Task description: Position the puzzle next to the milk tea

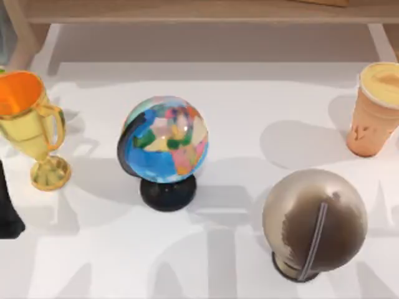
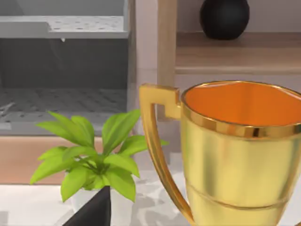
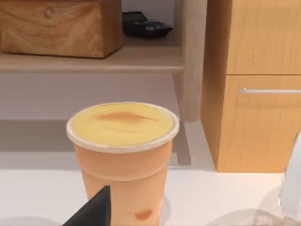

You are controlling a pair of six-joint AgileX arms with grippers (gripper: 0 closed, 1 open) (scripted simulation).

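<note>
The puzzle is out of view. The milk tea, an orange cup with a cream top, stands at the far right of the table. My left gripper is a dark shape at the table's left edge, just in front of a gold trophy. A dark part of it rises at the edge of the left wrist view. A dark part of my right gripper sits close in front of the orange cup.
A multicoloured globe on a black stand is at the centre. The gold trophy stands at the left, with a small green plant beside it. The orange cup is at the far right. A wooden shelf runs along the back.
</note>
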